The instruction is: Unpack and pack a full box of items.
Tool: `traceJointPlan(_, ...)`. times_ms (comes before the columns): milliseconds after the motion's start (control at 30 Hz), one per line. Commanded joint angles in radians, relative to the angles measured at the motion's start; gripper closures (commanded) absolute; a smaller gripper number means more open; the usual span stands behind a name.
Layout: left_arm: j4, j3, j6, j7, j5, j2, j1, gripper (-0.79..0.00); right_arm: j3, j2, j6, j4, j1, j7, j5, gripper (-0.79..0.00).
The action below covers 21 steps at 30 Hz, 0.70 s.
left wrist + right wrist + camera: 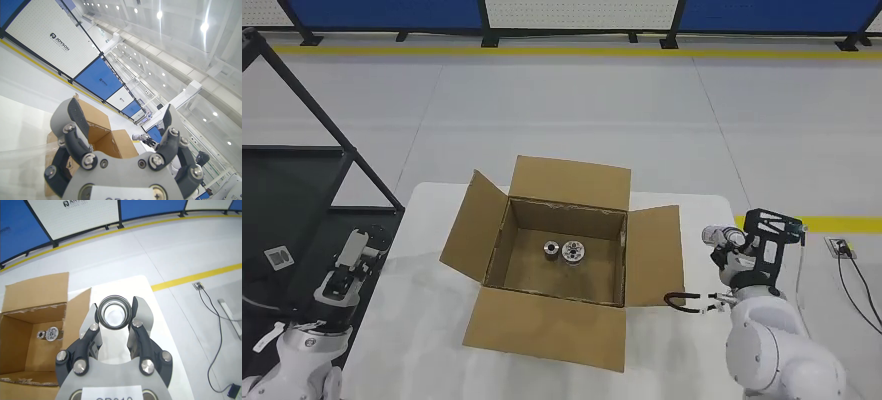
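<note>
The cardboard box [497, 245] stands in the middle of the white desk [432, 330] with all four flaps folded outward. On its floor, toward the far wall, two metal parts lie side by side and just touching or nearly so: a small ring-shaped part [551, 249] and a larger round disc [572, 250] with holes in its face. The right wrist view shows the same pair, the small part [40, 334] beside the disc [52, 333], low against the inner wall of the box [17, 336].

The right pincer [115, 311] is closed on a shiny metal sleeve [101, 313], one finger pressed to each side of it. The sleeve's open bore faces the wrist camera. It hangs over the bare strip of desk [164, 323] along the right edge, outside the box and just beyond its right flap. From above, the sleeve [722, 237] sits near the desk's far right corner.

The left pincer [122, 121] is spread wide and holds nothing. Its ribbed pads [78, 115] tilt upward, with the box [113, 144] beyond them. The left arm is by the desk's left edge.
</note>
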Motion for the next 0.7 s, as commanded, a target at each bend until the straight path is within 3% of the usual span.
traceJointPlan(0,0.000,0.000,0.000,0.000,0.000,0.000,0.000,-0.785,0.027,0.002,-0.020,0.061,0.014,0.040,0.002,0.000)
traceJointPlan(300,0.000,0.000,0.000,0.000,0.000,0.000,0.000,-0.785,0.107,0.011,-0.087,0.312,0.102,0.123,0.039,0.000)
traceJointPlan(667,0.000,0.000,0.000,0.000,0.000,0.000,0.000,-0.785,0.115,0.015,-0.110,0.447,0.149,0.111,0.019,0.000)
